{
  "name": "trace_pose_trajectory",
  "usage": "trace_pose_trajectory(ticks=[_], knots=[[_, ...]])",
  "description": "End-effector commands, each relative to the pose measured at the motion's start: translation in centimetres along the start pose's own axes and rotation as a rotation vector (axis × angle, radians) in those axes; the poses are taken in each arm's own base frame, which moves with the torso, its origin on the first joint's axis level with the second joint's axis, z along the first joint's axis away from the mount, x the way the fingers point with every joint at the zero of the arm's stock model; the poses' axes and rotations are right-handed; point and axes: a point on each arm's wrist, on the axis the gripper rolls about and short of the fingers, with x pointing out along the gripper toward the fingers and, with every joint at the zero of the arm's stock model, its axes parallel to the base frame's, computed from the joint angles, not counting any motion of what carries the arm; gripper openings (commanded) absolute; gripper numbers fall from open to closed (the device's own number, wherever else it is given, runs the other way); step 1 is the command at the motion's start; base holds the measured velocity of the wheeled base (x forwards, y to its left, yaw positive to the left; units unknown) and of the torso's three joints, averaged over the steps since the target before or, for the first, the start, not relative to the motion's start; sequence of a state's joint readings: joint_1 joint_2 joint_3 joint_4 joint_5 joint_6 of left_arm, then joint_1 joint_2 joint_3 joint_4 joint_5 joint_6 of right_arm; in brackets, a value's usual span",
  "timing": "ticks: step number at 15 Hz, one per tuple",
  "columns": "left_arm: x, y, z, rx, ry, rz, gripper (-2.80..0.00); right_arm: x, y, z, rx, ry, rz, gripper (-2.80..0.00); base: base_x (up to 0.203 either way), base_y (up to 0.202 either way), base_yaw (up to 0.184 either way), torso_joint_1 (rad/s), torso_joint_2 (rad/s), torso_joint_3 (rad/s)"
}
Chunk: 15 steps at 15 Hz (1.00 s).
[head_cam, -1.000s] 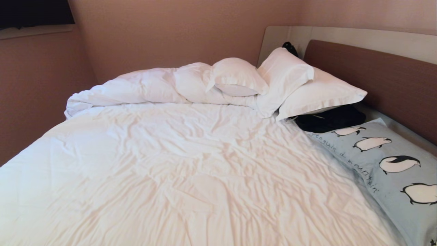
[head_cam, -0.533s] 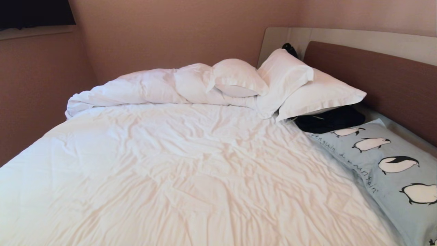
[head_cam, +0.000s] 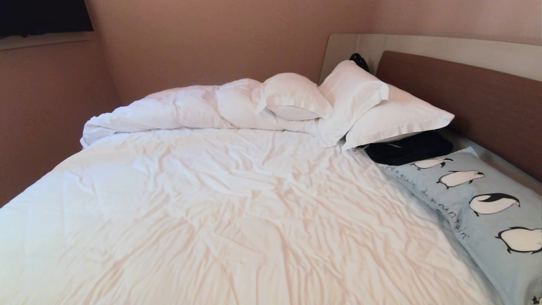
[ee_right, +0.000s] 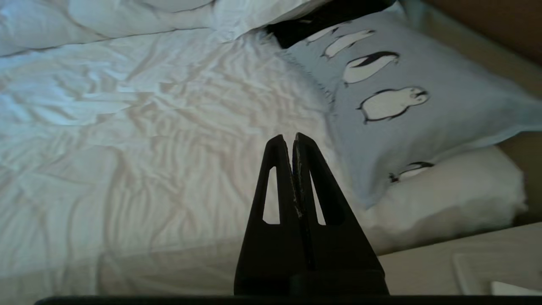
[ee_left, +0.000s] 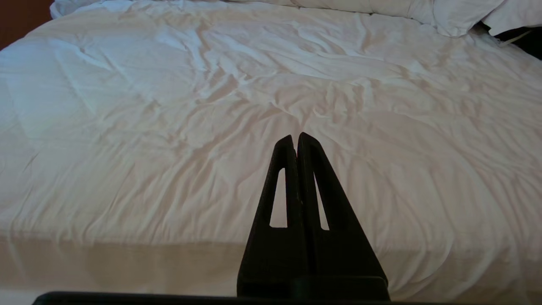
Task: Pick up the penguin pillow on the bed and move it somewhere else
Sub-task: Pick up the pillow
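Pressed together and holding nothing, the right hand [ee_right: 292, 137] is seen poised above the near edge of the bed [ee_right: 148, 140], just beside the penguin pillow [ee_right: 406, 110] without touching it. The left hand [ee_left: 295, 137] is likewise pressed together and empty, held over the near edge of the wrinkled white sheet [head_cam: 220, 212], well apart from the pillow. Neither hand is caught in the head view. The penguin pillow [head_cam: 478, 203] is laid flat along the right side of the bed, close beside the brown headboard [head_cam: 465, 97], its row of penguins and dark script facing up. Its far end is met by a black clothing bundle [head_cam: 408, 148], which is partly tucked under two plain white pillows [head_cam: 381, 110] propped toward the headboard. A bunched white duvet [head_cam: 178, 108] is piled along the far edge of the bed, against the wall.
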<state>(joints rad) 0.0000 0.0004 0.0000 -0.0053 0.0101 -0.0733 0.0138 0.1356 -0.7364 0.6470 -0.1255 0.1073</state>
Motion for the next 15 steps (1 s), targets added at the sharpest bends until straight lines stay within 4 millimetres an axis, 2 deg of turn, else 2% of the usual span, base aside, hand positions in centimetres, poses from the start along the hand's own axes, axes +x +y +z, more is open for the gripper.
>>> trace_pose_trajectory(ticks=[1,2,3,5,8,10,12,15], knots=[[0.0,0.0,0.0,0.000,0.001,0.001,-2.80,-1.6,-0.1,2.9,-0.068,-0.420,-0.063,-2.80,0.000,0.000,0.000,0.000,0.00,0.000],[0.0,0.0,-0.1,0.000,0.002,0.001,-2.80,-2.3,-0.2,2.5,-0.096,-0.469,-0.062,-2.80,0.000,0.000,0.000,0.000,0.00,0.000],[0.0,0.0,0.0,0.000,0.001,-0.001,-2.80,-2.2,-0.3,1.5,-0.114,-0.458,-0.050,-2.80,0.000,0.000,0.000,0.000,0.00,0.000],[0.0,0.0,-0.1,0.000,0.003,0.001,-2.80,-0.6,-0.2,-0.1,-0.115,-0.403,-0.046,-2.80,0.000,0.000,0.000,0.000,0.00,0.000],[0.0,0.0,-0.1,0.000,0.003,-0.001,-2.80,0.3,-0.1,-0.2,-0.089,-0.494,-0.047,-2.80,0.000,0.000,0.000,0.000,0.00,0.000],[0.0,0.0,-0.1,0.000,0.002,-0.001,-2.80,1.6,-0.1,-1.4,-0.095,-0.466,-0.055,-2.80,0.000,0.000,0.000,0.000,0.00,0.000],[0.0,0.0,-0.1,0.000,0.002,0.000,-2.80,3.4,-0.1,-3.3,-0.111,-0.414,-0.059,-2.80,0.000,0.000,0.000,0.000,0.00,0.000],[0.0,0.0,-0.1,0.000,0.002,0.001,-2.80,6.3,-0.1,-7.9,-0.181,-0.270,-0.032,-2.80,0.000,0.000,0.000,0.000,0.00,0.000]])
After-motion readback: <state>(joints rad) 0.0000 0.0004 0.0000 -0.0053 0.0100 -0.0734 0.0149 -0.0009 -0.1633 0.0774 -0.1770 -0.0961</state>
